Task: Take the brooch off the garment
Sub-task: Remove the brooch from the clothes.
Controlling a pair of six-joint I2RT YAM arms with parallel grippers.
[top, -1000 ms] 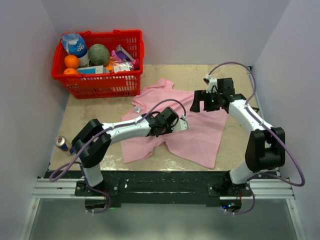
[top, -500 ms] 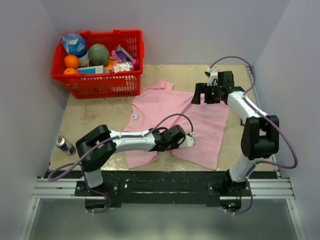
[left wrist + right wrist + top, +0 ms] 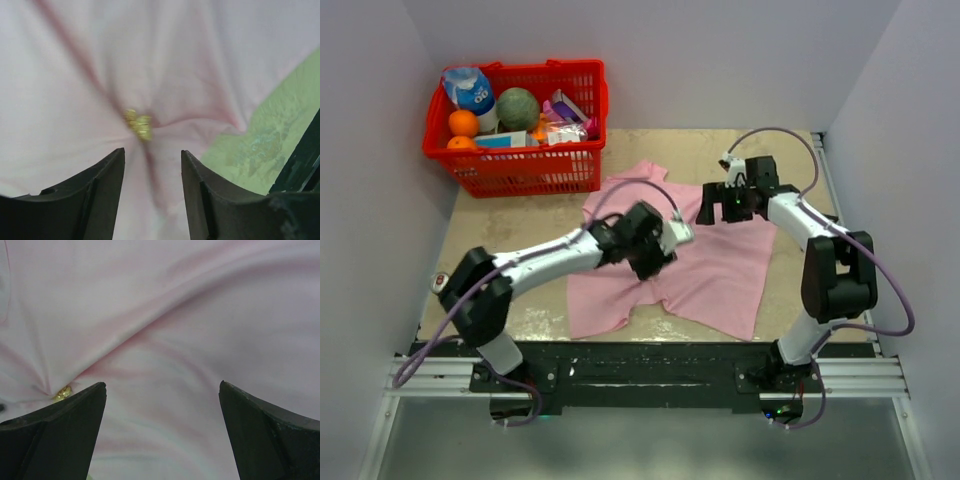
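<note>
Left gripper (image 3: 151, 155), jaws partly apart and holding nothing, hangs over the garment (image 3: 75, 60). The brooch (image 3: 138, 125) lies just ahead of the gap, pinned where the creases meet. Right gripper (image 3: 162, 387), spread wide and empty, has the brooch beside one fingertip (outside its gap), so the left seems better aligned.

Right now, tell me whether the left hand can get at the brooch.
Probably yes: the brooch lies uncovered on the garment just ahead of the left hand, jaws apart, nothing between.
</note>
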